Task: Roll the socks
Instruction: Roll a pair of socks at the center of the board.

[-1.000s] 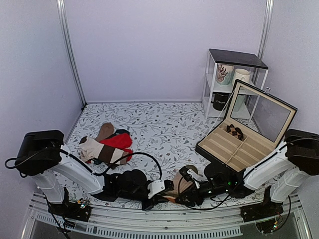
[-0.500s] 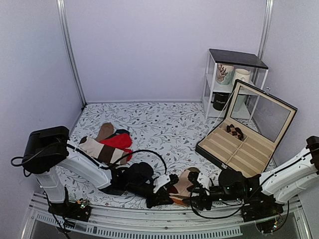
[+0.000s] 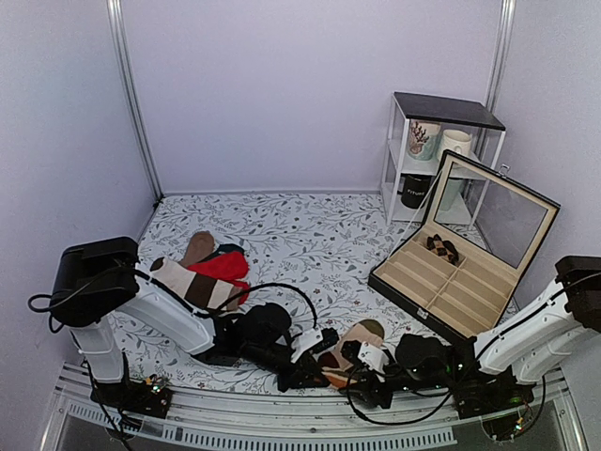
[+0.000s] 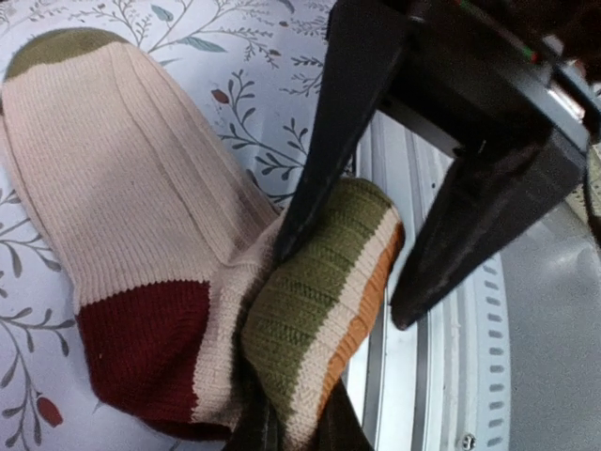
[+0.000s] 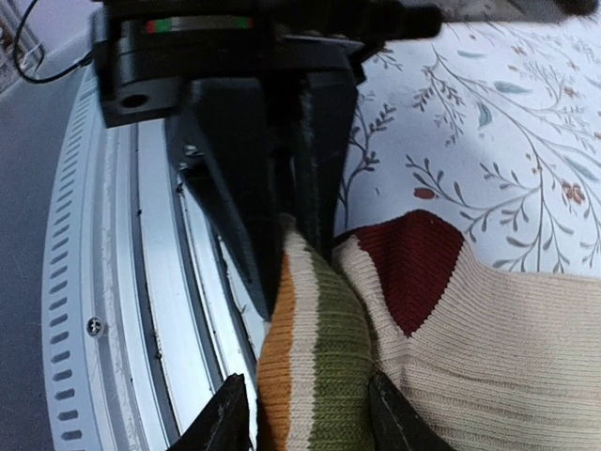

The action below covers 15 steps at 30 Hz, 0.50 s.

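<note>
Tan ribbed knit, the socks [image 3: 357,335] lie stacked at the near edge of the floral-printed table [image 3: 310,235], between the two arms. Their long axis runs from the striped cuff, near and slightly left by the metal rail [image 3: 235,399], to an olive-green toe pointing far and right. A maroon heel patch shows close to the cuff. The cuff, banded olive, cream and orange, looks doubled over into a small bulge. From the left, the left hand [image 5: 293,230] reaches in with its fingers closed, pinching that bulge. From the right comes the right hand [image 4: 343,282], its two fingers apart on either side of the same bulge and touching the knit; whether they squeeze it cannot be told. Both hands sit at the cuff end with the whole foot lying beyond them, so a roll would probably travel away from the rail, along the length toward the toe. Well apart at the far left lie a bright red sock [image 3: 225,266] and a brown-banded cream sock [image 3: 188,285]. On a small shelf [image 3: 446,110] at the far right, a dark mug [image 3: 414,191] bears pale lettering too small to read; no other writing shows.
</note>
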Available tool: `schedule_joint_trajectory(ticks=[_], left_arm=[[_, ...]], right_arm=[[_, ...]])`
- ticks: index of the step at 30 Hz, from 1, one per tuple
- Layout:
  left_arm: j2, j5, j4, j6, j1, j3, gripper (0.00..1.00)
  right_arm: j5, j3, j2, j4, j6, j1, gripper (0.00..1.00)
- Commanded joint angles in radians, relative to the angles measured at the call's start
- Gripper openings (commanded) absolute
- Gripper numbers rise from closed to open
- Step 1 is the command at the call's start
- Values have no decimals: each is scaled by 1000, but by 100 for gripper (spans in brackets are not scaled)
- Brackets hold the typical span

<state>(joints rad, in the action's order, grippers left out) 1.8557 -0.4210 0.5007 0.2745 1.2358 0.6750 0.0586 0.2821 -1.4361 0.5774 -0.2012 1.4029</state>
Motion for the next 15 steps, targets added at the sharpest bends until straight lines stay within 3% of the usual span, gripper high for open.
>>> schedule_joint_trajectory(ticks=[1,5,6,8,15], left_arm=[[101,-5,-269,12,3,-47,0],[88,41,-272,10,4,-53,0],[76,60,-270,7,3,-57,3],[36,106,-259,-1,4,-71,24],[-182,313,-157,-124,31,-116,39]], right_arm=[[14,20,-54,24,-67,16,36],[38,29,-81,0,-110,15,20],[45,23,-82,-3,-128,13,18],[36,-1,-73,-2,-182,-2,15],[-82,-99,-42,28,-359,-91,14]])
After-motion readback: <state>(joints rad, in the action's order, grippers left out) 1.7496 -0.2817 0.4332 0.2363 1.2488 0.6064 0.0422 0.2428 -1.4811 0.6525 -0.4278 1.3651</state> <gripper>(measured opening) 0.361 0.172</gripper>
